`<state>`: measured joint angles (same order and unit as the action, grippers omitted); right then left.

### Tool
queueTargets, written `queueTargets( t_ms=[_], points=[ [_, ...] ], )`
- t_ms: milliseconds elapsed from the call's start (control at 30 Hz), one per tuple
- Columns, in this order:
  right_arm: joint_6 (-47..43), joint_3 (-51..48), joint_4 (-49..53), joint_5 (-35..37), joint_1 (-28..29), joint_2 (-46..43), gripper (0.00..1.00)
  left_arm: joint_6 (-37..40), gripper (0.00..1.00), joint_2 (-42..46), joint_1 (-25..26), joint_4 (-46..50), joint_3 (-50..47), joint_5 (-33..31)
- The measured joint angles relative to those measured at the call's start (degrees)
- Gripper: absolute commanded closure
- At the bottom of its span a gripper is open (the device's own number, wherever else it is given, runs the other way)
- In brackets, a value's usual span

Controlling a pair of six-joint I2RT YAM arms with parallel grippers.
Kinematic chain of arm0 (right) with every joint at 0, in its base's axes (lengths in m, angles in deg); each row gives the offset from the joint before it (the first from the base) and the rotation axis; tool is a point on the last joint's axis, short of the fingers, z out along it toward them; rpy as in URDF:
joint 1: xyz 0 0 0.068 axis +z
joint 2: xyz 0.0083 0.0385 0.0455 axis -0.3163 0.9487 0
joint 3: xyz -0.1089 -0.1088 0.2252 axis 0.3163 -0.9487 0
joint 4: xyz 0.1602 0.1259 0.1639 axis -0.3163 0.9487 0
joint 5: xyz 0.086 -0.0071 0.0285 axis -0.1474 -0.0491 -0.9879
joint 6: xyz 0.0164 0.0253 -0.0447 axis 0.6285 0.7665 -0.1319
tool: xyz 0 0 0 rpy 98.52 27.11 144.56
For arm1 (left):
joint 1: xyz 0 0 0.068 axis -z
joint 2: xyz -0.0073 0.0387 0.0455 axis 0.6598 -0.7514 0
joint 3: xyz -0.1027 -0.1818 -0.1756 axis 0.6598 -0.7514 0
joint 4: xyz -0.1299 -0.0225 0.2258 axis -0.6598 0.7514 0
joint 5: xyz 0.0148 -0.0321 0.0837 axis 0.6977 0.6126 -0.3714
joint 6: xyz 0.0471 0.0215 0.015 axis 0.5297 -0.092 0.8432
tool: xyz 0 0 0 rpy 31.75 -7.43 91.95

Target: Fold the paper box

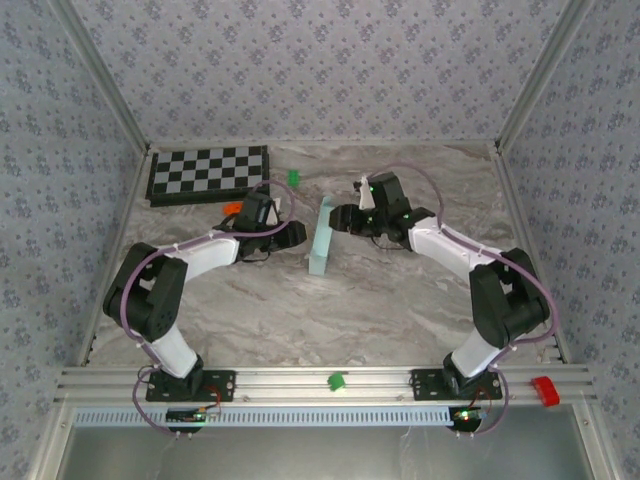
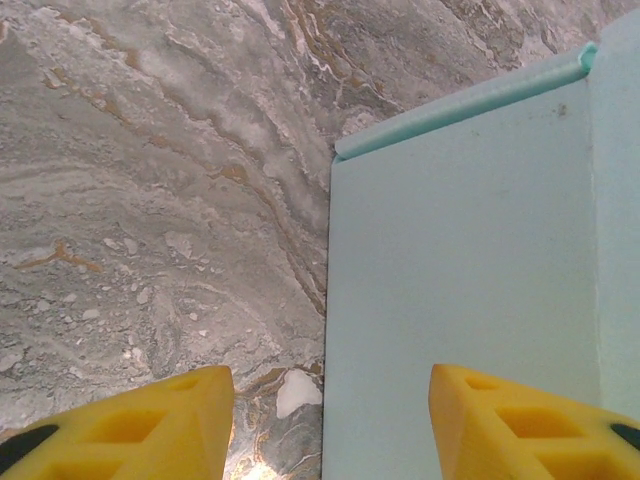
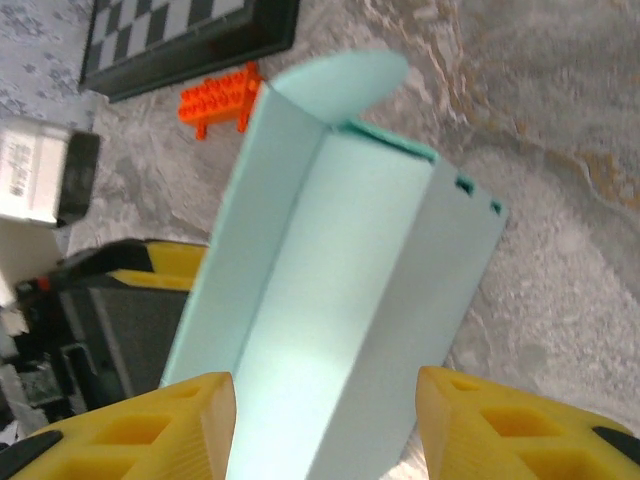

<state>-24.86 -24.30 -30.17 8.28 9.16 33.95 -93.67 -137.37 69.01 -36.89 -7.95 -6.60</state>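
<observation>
At the far left of the desk (image 1: 400, 300), a black-and-white checkerboard (image 1: 208, 175) is laid flat against the back edge. A white label (image 3: 30, 170) is caught on the left arm's housing in the right wrist view, but its print is too blurred to be read. The left arm is folded out to the left at the elbow and its forearm is stretched rightward, so that the left gripper (image 1: 290, 235) is aimed at the paper box (image 1: 321, 237). Its yellow fingers (image 2: 130, 425) are held about half apart; one is seen over bare desk and the other over pale card, with the card's edge between them, and nothing is clamped. An orange brick (image 1: 232, 208) is found beside that arm's wrist, and a green brick (image 1: 294, 177) further back, near the checkerboard's right end. The paper box is stood near the middle of the desk, between the two grippers, partly folded into a long open trough with a rounded flap at one end. The right gripper (image 1: 340, 218) is placed at its right side, the arm bent out to the right at the elbow. Its fingers (image 3: 500, 425) are set about half apart on either side of the trough; whether the card is pressed cannot be told.
</observation>
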Motion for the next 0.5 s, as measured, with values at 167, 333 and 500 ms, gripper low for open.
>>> queueTargets(
  t_ms=[167,333,500],
  points=[
    [2.12,-1.14,-2.84,-2.23,0.94,1.77,0.47,0.46,0.46,0.0,0.02,0.02,0.0,0.7],
    [3.8,-1.14,-5.2,-3.41,2.05,3.76,0.47,0.66,0.47,-0.02,0.0,0.02,0.02,1.81],
    [4.81,-1.14,-5.7,-3.34,2.27,5.16,0.48,0.66,0.47,-0.22,0.0,0.07,0.33,2.47]
  ],
)
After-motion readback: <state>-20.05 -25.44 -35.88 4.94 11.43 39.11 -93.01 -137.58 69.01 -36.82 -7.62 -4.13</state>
